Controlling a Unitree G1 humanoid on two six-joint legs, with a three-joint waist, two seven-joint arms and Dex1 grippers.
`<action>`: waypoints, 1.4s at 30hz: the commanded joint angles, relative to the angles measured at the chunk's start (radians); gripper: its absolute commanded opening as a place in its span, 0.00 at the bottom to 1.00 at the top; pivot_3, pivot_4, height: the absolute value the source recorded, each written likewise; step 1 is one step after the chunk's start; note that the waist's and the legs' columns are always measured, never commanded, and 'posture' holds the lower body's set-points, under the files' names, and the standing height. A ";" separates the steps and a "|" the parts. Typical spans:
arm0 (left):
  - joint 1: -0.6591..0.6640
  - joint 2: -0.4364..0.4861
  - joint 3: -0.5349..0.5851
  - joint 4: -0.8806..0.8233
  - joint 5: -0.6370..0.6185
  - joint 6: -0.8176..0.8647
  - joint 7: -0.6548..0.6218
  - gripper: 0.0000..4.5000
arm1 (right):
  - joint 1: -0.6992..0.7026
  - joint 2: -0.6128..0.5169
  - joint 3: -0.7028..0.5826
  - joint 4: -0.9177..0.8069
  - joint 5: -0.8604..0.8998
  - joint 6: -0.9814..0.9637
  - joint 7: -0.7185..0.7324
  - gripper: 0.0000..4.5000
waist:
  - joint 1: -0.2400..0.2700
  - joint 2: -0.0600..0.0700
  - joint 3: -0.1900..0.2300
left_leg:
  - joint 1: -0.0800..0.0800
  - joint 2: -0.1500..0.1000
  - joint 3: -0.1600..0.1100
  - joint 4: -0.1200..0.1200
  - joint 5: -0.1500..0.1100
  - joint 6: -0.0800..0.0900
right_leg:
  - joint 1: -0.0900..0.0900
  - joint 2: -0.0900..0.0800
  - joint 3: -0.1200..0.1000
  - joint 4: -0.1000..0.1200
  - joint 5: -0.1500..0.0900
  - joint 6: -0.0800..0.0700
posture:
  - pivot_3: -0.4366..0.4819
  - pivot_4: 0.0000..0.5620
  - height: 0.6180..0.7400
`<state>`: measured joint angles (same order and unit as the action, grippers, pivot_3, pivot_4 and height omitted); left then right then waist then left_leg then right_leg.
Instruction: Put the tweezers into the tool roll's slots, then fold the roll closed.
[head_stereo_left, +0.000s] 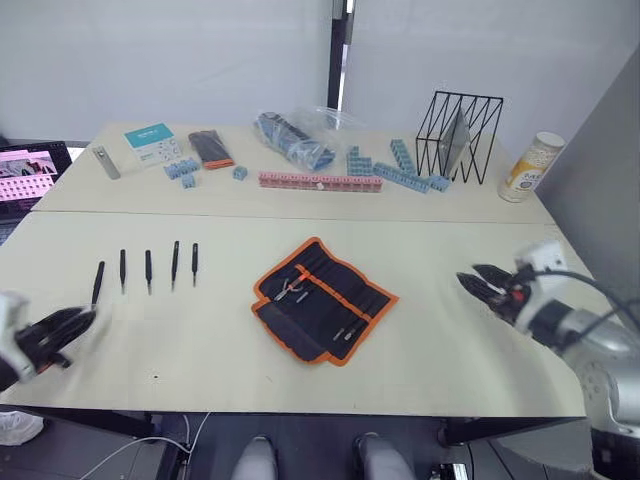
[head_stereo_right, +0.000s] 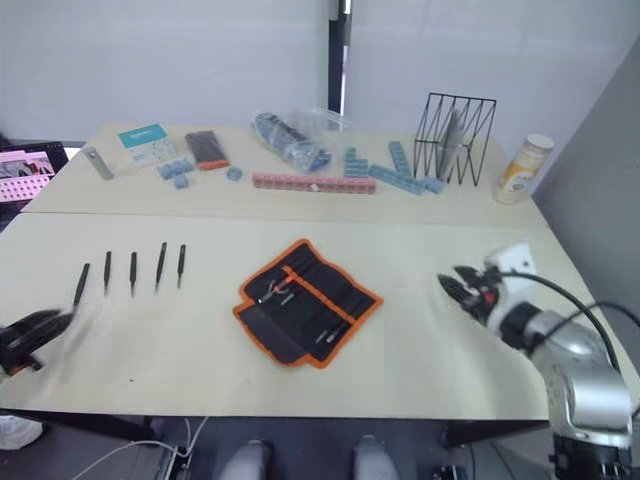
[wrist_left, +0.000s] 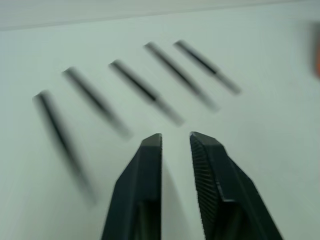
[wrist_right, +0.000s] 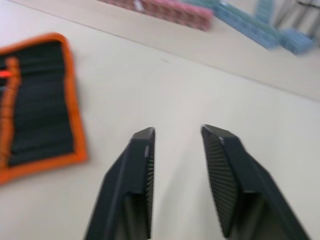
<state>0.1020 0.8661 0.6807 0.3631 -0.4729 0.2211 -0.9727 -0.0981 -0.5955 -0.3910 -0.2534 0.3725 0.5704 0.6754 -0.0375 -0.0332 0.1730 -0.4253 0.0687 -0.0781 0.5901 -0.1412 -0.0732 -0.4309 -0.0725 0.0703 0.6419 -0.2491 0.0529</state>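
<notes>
Several slim black tweezers (head_stereo_left: 148, 270) lie side by side in a row on the left part of the near table. The tool roll (head_stereo_left: 325, 298) lies unrolled at the table's centre, black with orange binding, its stitched slots (head_stereo_left: 345, 285) facing up. My left gripper (head_stereo_left: 88, 318) hovers near the table's front-left edge, just short of the leftmost tweezers (wrist_left: 55, 127), and is open with nothing between its fingers. My right gripper (head_stereo_left: 470, 282) hangs open and empty to the right of the roll (wrist_right: 35, 110), pointing toward it.
On the far table are a grey metal bar (head_stereo_left: 105, 162), a teal card (head_stereo_left: 152, 143), a black-and-orange flat pack (head_stereo_left: 211, 149), blue blocks (head_stereo_left: 405, 170), a pink block row (head_stereo_left: 320, 181), a plastic bag (head_stereo_left: 295, 135), a wire rack (head_stereo_left: 458, 135) and a bottle (head_stereo_left: 530, 165). A lit screen (head_stereo_left: 25, 175) stands at the left.
</notes>
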 joint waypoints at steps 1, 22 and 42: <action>0.082 0.021 0.134 0.099 -0.010 -0.088 -0.015 0.56 | 0.087 -0.007 -0.169 0.139 -0.007 -0.205 0.004 0.64 | 0.002 0.000 0.000 | 0.000 0.000 0.000 0.000 0.000 0.000 | 0.000 -0.001 0.000 0.000 -0.001 -0.001 | 0.48 0.27 0.72; 0.049 -0.074 0.152 0.041 -0.078 -0.015 0.189 1.00 | 0.113 -0.033 -0.043 -0.040 0.155 -0.162 0.037 1.00 | -0.007 -0.001 0.000 | 0.005 0.002 0.009 0.004 -0.006 -0.011 | 0.003 -0.006 -0.001 -0.008 0.001 -0.002 | 0.48 0.27 0.72; -0.415 -0.072 -0.233 0.347 0.173 0.054 0.426 1.00 | -0.319 -0.135 0.313 -0.305 0.456 0.208 0.159 1.00 | 0.020 -0.005 0.000 | 0.004 0.001 0.008 0.002 -0.002 -0.003 | 0.005 -0.004 -0.001 -0.008 0.006 0.004 | 0.48 0.27 0.72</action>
<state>-0.3133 0.7892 0.4782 0.6504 -0.3355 0.2840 -0.5425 -0.4008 -0.7197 -0.0635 -0.5321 0.8087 0.7792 0.8297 -0.0172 -0.0378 0.1729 -0.4203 0.0698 -0.0702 0.5927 -0.1430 -0.0762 -0.4253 -0.0768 0.0692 0.6346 -0.2433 0.0565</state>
